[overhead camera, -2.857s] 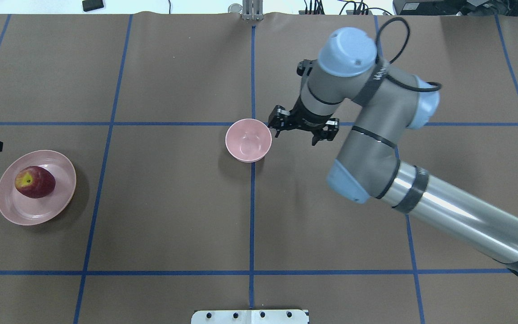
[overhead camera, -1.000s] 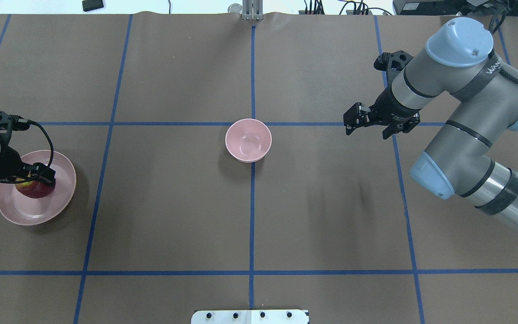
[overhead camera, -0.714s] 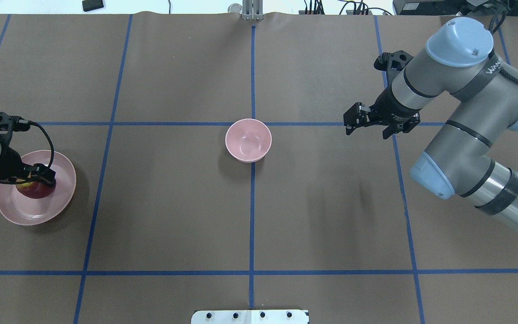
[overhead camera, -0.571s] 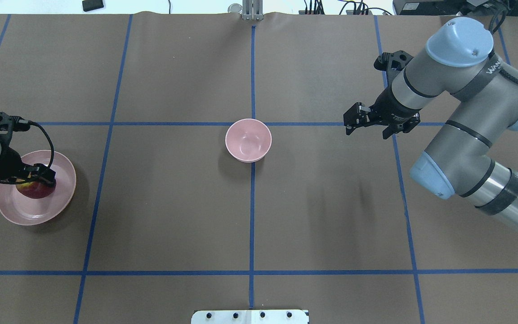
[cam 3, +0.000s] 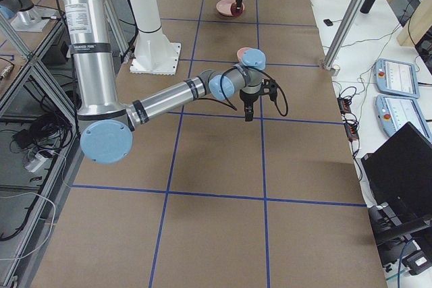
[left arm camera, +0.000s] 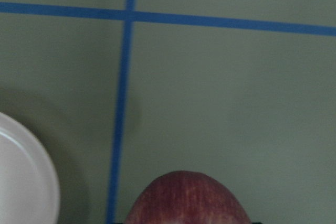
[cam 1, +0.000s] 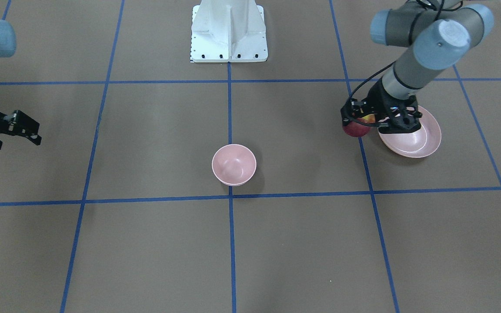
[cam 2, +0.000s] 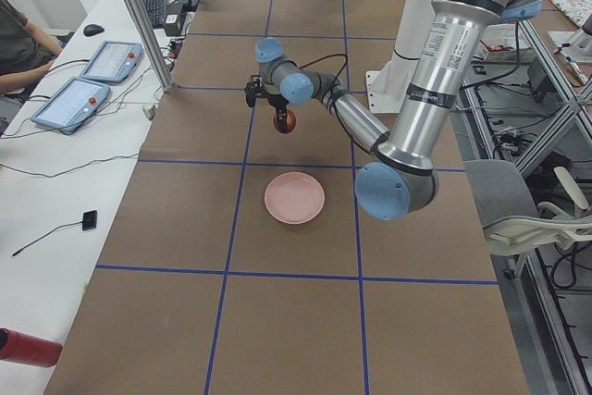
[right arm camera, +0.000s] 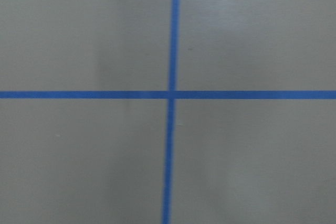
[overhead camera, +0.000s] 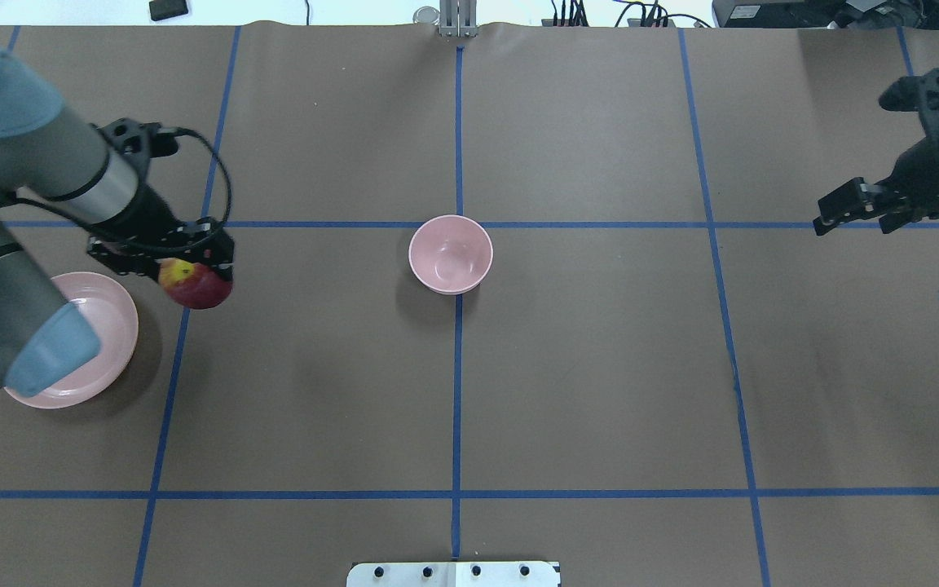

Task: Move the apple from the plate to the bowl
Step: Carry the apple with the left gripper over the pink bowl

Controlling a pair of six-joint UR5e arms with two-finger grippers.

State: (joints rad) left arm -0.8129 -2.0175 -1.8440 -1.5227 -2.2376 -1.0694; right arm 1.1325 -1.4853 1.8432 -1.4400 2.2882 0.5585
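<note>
The dark red apple (overhead camera: pixel 196 287) with its yellow patch hangs in my left gripper (overhead camera: pixel 186 266), which is shut on it. It is off the table, just to the right of the wide pale pink plate (overhead camera: pixel 111 330), which holds nothing. The front-facing view shows the apple (cam 1: pixel 355 129) beside the plate (cam 1: pixel 413 140). The left wrist view shows the apple's top (left arm camera: pixel 185 198) and the plate's rim (left arm camera: pixel 31 182). The small deep pink bowl (overhead camera: pixel 450 253) stands empty at the table's middle, well to the apple's right. My right gripper (overhead camera: pixel 854 218) is open and empty at the far right.
The brown table cover has a grid of blue tape lines (overhead camera: pixel 458 367). A white mounting plate (overhead camera: pixel 453 573) sits at the near edge. My left arm's elbow (overhead camera: pixel 46 359) hangs over part of the plate.
My left gripper has lifted the apple off the plate and carried it right, toward the bowl. My right arm has drawn back further to the right edge.
</note>
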